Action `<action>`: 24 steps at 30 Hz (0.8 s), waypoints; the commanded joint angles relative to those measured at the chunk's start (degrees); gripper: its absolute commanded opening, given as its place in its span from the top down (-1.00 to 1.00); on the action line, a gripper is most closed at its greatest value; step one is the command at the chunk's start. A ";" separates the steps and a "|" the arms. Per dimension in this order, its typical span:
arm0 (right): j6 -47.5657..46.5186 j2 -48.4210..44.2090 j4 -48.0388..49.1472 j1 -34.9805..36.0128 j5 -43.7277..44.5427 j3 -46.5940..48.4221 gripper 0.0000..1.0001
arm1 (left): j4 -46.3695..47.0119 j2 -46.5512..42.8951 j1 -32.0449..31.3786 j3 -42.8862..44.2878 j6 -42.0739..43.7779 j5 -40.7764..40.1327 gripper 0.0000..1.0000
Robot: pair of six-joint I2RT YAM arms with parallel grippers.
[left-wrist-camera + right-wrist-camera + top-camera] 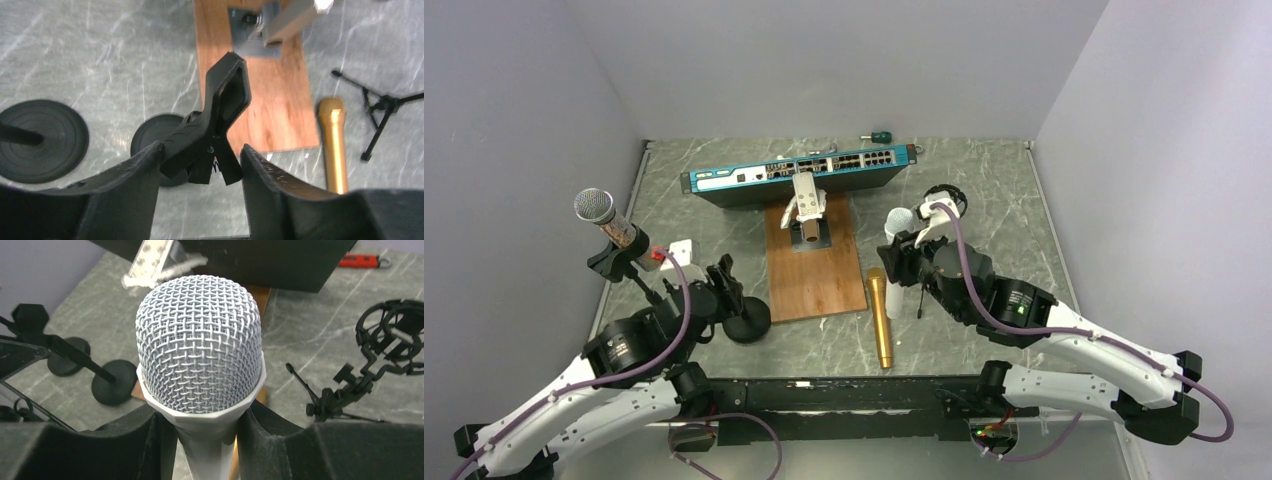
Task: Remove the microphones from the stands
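Observation:
My right gripper (906, 256) is shut on a white microphone (899, 222) just under its silver mesh head (200, 355), and its fingers (145, 440) press the neck from both sides. The microphone is held right of the wooden board, apart from any stand. My left gripper (724, 282) is opening around the rear levers of the black spring clip (227, 90) of a short stand with a round base (747, 320). The clip's jaw is empty. My left gripper (200, 152) has a fingertip against each lever.
A second microphone with a silver head (594, 206) sits clipped in a stand at the far left, with its base (40, 140) nearby. A gold microphone (881, 318) lies by the wooden board (814, 275). A small tripod (330, 400), a shock mount (395, 335) and a blue network switch (799, 172) are also here.

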 commanded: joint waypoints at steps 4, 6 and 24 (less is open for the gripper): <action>5.31 0.21 -6.46 -1.10 -3.63 -3.07 1.00 | -9.16 1.04 -0.28 4.99 0.34 7.75 -0.63; 6.23 1.20 -8.78 -1.98 -4.06 -2.97 1.00 | -8.94 0.09 -0.30 6.96 2.19 8.62 -0.73; 17.72 24.71 -21.67 -10.53 -10.11 2.13 1.00 | -6.51 -12.25 -0.29 16.87 10.75 7.64 -0.99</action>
